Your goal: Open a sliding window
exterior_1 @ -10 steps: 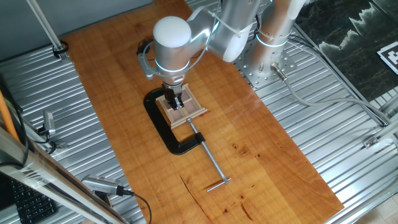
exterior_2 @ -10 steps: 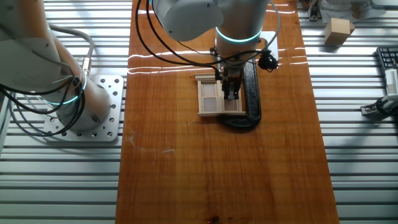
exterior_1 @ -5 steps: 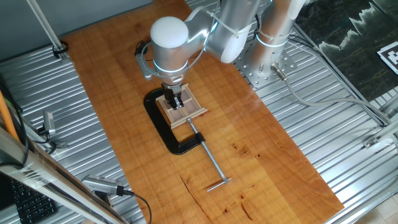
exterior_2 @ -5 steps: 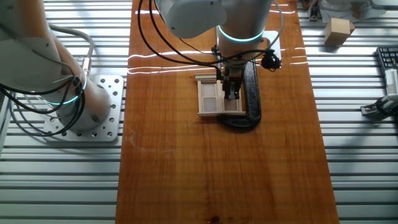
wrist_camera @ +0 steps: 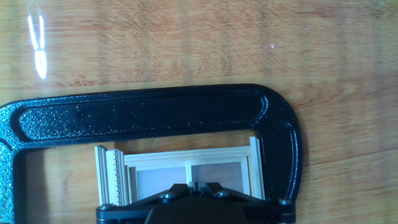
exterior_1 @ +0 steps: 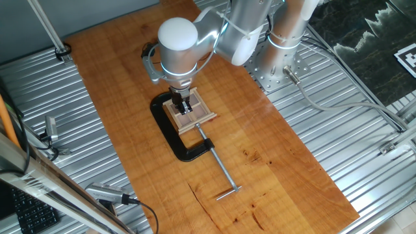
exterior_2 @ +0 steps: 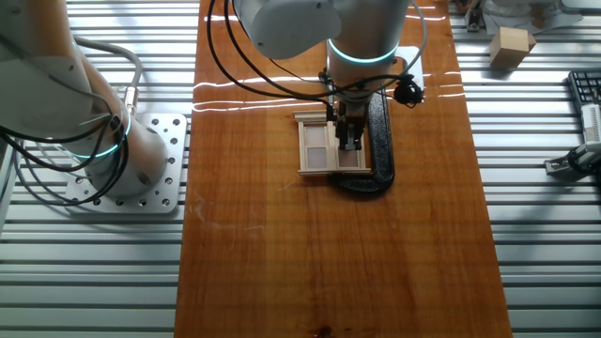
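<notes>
Nothing much shifts across the last second: the arm holds its pose and the gripper point(exterior_1: 182, 104) stays planted on the sliding window point(exterior_1: 193, 116), near the middle of the wooden tabletop point(exterior_1: 273, 162), a touch towards the far edge. From this fixed view the fingers come straight down onto the frame, which sits inside the black C-clamp point(exterior_1: 170, 136) with its long screw point(exterior_1: 220, 166) trailing towards the near edge.

Over to the other fixed view: the gripper point(exterior_2: 349, 141) stands on the window's point(exterior_2: 319, 150) clamp-side half, fingers drawn close together, pinching something slim there, probably the sash bar, though the contact is too small to be sure.

Hand view now: the C-clamp point(wrist_camera: 155, 113) arcs around the window point(wrist_camera: 186, 171), the pale frame and two panes just visible, and the fingertips meet at the central upright.

The risk: if the grip is only on the cross bar, a sideways pull could slip off, or rack the light frame against the clamp and jam the sash.
</notes>
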{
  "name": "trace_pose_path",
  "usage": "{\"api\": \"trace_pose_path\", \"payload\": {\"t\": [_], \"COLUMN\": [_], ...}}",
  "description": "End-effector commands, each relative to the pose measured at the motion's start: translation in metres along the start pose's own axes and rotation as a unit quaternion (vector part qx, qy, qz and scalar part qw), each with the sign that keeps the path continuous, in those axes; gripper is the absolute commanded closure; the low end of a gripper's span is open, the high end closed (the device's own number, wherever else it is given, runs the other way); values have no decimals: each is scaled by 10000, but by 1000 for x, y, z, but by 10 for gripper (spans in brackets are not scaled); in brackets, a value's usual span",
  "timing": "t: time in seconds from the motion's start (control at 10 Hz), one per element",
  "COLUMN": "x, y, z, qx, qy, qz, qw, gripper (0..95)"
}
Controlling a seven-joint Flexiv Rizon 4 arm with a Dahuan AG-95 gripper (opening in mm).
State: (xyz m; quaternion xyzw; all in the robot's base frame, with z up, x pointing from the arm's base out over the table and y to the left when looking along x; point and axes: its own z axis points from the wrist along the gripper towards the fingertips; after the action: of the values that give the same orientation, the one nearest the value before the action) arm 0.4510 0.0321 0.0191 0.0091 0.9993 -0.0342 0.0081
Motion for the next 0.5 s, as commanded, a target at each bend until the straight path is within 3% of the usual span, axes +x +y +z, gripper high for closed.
{"api": "trace_pose_path", "payload": {"t": [0.1, 0.5], "x": [0, 1], "y": [-1, -2], "z": [-2, -1], "qx": [-3, 6], "qy": [9, 16], "qz": [-26, -34], "qw": [10000, 10000], "gripper": [950, 950]}}
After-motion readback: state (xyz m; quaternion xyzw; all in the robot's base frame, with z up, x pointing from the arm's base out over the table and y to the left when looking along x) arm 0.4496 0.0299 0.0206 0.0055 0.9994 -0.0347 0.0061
